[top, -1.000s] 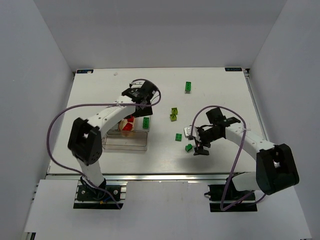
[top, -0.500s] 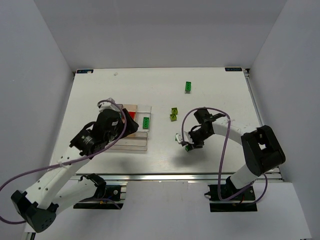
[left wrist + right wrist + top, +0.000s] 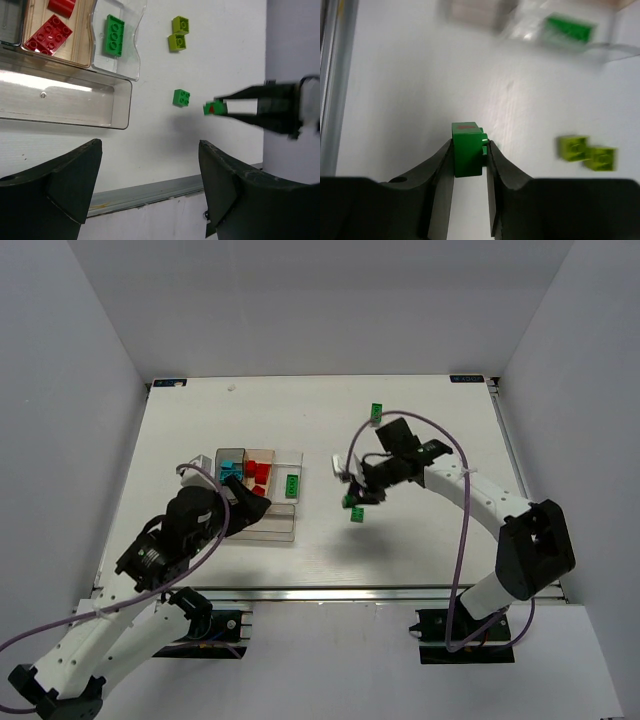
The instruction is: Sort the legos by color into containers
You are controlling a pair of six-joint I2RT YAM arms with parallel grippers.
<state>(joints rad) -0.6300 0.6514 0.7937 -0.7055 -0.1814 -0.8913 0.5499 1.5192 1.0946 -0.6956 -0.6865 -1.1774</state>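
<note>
**Legible marks.** The green brick (image 3: 466, 145) I hold bears a reddish smudge on top that I cannot read. The corner tags (image 3: 168, 383) at the far edge of the table (image 3: 440, 540) are too small to read.

**Near field.** My left gripper (image 3: 150, 165) hangs high by the tray's near side, its fingers (image 3: 55, 190) spread wide and holding nothing. Below it lies the long empty bin (image 3: 65, 97).

**Tray.** Behind that bin, the tray (image 3: 299, 470) holds cyan bricks (image 3: 232, 468), red bricks (image 3: 47, 36) in the tan bin (image 3: 80, 35), and one stored green brick (image 3: 114, 35) in the clear bin (image 3: 132, 30).

**Right of the tray.** My right gripper (image 3: 470, 160) is clamped on the green brick, which is lifted off the table. A loose green brick (image 3: 181, 97) lies on the table close by. The lime pair (image 3: 178, 34) sits farther off and a lone green brick (image 3: 377, 413) is farthest.

**Change.** Half a second ago the right gripper was low at the two near green bricks. It has since risen and swung toward the tray. The left arm has drawn back, uncovering the cyan bricks.
</note>
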